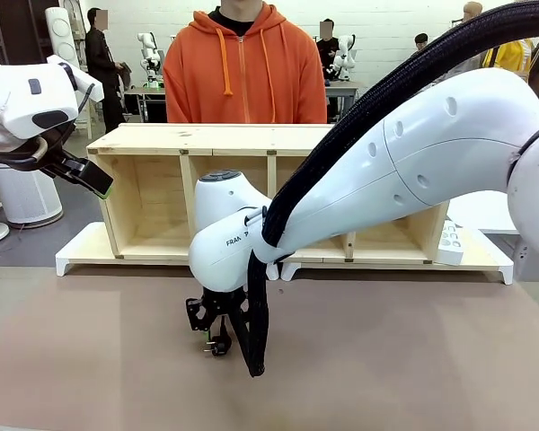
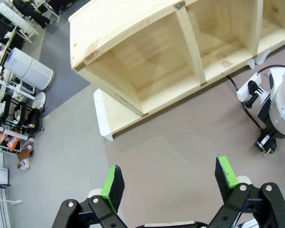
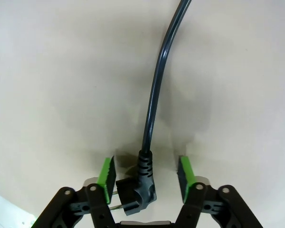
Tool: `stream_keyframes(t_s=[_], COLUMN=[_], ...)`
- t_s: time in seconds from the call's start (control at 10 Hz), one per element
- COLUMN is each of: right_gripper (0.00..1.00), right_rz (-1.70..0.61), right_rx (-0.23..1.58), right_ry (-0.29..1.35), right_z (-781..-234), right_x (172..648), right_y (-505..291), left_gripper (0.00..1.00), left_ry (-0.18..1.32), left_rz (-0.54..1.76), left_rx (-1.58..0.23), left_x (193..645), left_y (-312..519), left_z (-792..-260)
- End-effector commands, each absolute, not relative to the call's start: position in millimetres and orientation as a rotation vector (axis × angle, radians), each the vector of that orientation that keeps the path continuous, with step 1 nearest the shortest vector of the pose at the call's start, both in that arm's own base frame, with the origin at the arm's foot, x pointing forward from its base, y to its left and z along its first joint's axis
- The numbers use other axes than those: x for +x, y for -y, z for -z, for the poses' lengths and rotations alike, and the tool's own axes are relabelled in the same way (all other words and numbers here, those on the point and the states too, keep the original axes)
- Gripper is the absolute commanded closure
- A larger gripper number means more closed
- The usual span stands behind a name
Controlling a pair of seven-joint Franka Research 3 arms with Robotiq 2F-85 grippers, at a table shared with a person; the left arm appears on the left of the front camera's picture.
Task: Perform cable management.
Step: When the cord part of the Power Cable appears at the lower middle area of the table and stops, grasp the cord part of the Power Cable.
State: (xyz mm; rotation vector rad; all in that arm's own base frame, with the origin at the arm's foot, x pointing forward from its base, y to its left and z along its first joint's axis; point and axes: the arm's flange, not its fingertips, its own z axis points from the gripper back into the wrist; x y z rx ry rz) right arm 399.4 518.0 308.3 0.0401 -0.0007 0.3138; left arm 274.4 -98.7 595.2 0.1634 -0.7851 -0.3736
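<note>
My right gripper (image 3: 145, 175) straddles the cable (image 3: 154, 95) at its plug (image 3: 137, 190), jaws spread and not pinching, cord running toward twelve o'clock.

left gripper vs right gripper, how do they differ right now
Height: the left gripper hangs well above the table; the right gripper is down at the tabletop.
Contents: nothing lies between the left gripper's fingers; the right gripper's fingers straddle the plug of the cable, a gap showing on one side.
Spread: the left fingers look set wider than the right.
Shared: both are black with green pads, and open.
</note>
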Motion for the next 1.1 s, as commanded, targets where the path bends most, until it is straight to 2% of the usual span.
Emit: stream_keyframes(t_s=[0.0,0.5,0.6,0.7,0.8,1.0], right_gripper=[0.54,0.54,0.66,0.73,0.86,1.0], right_rz=[-0.326,-0.337,-0.349,-0.345,-0.346,-0.342], right_rx=[0.017,0.03,0.017,0.012,0.007,0.006], right_ry=[0.029,0.027,0.022,0.017,0.016,0.015], right_z=[-310.5,-312.9,-312.5,-313.0,-313.2,-314.3], right_x=[401.8,401.9,402.8,402.7,401.9,402.9], right_y=[-521.9,-523.6,-524.1,-524.4,-524.0,-524.2], left_gripper=[0.0,0.0,0.0,0.0,0.0,0.0], left_ry=[0.796,0.796,0.796,0.796,0.796,0.796], left_rz=[0.374,0.374,0.374,0.374,0.374,0.374], left_rx=[0.163,0.163,0.163,0.163,0.163,0.163], left_x=[276.8,276.8,276.8,276.8,276.8,276.8], left_y=[99.5,99.5,99.5,99.5,99.5,99.5], left_z=[-595.2,-595.2,-595.2,-595.2,-595.2,-595.2])
